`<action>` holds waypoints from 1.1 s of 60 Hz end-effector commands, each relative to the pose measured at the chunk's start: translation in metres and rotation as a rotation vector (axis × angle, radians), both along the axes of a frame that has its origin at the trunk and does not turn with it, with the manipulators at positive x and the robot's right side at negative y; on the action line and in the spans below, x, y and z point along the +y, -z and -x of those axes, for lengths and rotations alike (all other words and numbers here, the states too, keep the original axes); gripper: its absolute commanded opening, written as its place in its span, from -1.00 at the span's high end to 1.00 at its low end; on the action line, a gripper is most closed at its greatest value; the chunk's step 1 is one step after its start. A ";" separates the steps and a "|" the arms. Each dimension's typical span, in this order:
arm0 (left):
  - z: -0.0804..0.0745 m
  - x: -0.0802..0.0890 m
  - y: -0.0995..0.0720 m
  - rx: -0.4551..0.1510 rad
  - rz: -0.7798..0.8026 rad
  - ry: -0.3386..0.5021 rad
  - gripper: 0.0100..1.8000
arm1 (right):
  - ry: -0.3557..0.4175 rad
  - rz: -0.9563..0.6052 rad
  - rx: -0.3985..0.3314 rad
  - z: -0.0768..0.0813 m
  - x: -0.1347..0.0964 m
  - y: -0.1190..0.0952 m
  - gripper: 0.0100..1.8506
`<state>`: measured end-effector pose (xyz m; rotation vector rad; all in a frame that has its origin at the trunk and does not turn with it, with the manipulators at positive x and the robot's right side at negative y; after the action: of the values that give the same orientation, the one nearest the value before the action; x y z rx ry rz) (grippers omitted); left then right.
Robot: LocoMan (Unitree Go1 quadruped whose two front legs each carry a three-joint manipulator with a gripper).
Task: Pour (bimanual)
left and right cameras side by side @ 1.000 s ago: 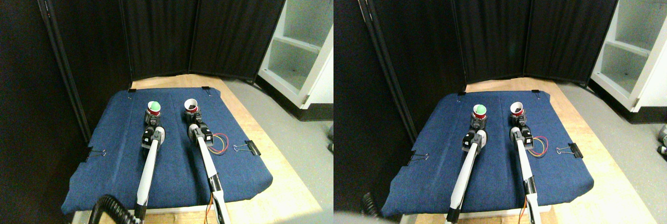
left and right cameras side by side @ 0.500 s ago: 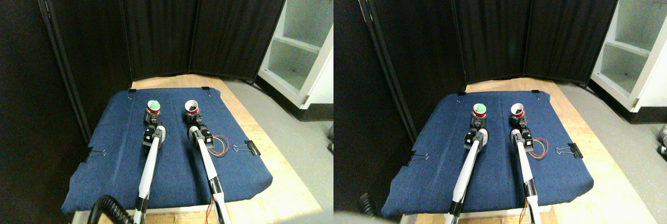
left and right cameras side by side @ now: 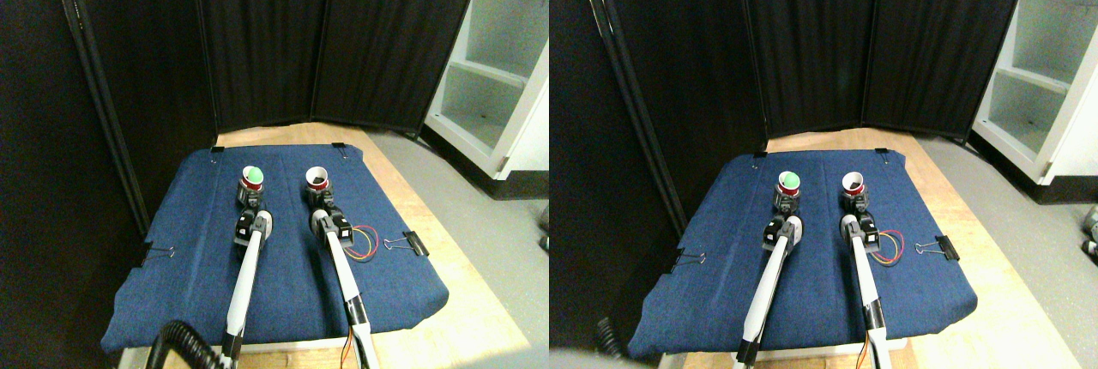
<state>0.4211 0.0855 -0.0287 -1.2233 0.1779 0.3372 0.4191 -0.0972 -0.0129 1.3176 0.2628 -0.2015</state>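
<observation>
Two red paper cups stand over the far half of the blue cloth [left and right cameras side by side: 283, 283]. The left cup [left and right cameras side by side: 252, 178] holds something green. The right cup [left and right cameras side by side: 316, 178] has a white inside with something dark at its bottom. My left gripper [left and right cameras side by side: 250, 194] is shut on the base of the left cup. My right gripper [left and right cameras side by side: 318, 196] is shut on the base of the right cup. Both cups look close to upright and sit a cup's width or more apart. The grippers' dark fingers hide the cups' lower walls.
Coloured wire loops [left and right cameras side by side: 362, 240] lie on the cloth right of my right arm, with a black binder clip [left and right cameras side by side: 415, 243] beyond them at the cloth's edge. Another clip [left and right cameras side by side: 153, 252] is on the left edge. Black curtain panels [left and right cameras side by side: 266, 43] close the back; a white shelf [left and right cameras side by side: 497, 69] stands at right.
The right gripper and its cup have barely moved. The left gripper and cup have barely moved.
</observation>
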 end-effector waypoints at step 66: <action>0.006 0.006 -0.003 0.019 0.030 0.052 -0.70 | -0.063 -0.079 0.143 0.003 0.001 -0.012 -0.66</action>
<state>0.4127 0.0911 -0.0314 -1.2396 0.2698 0.3256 0.4137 -0.0948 -0.0062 1.3602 0.4690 -0.2671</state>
